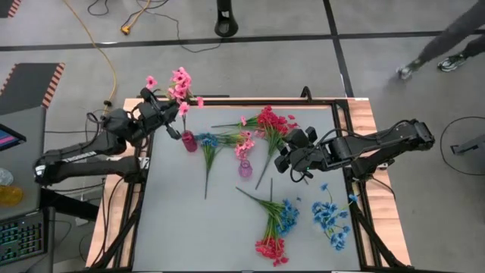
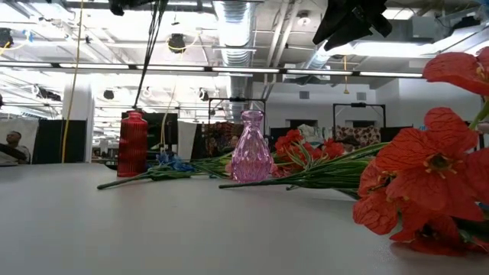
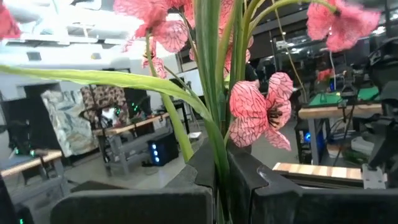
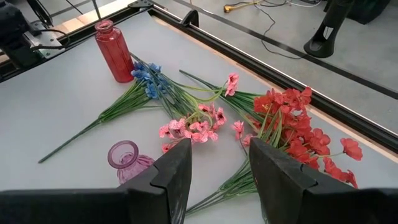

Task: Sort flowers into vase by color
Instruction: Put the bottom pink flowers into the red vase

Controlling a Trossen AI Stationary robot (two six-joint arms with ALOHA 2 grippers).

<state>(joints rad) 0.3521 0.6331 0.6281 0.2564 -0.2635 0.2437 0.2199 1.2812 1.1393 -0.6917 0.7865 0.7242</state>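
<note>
From above, my left gripper (image 1: 168,106) holds a pink-blossomed sprig on thin green stems (image 1: 179,82) up over the table's far left corner, near the tall red glass vase (image 1: 189,141). My right gripper (image 1: 292,155) hovers, fingers apart and empty, beside the red sprig (image 1: 270,121) and the squat pink glass vase (image 1: 245,167).

At table level, both vases stand upright among the lying stems.

My left wrist shows the stems clamped tight between my fingers (image 3: 205,168).

I judge the next move is placing this sprig, which calls for lowering the stem tips into a narrow vase neck.
</note>
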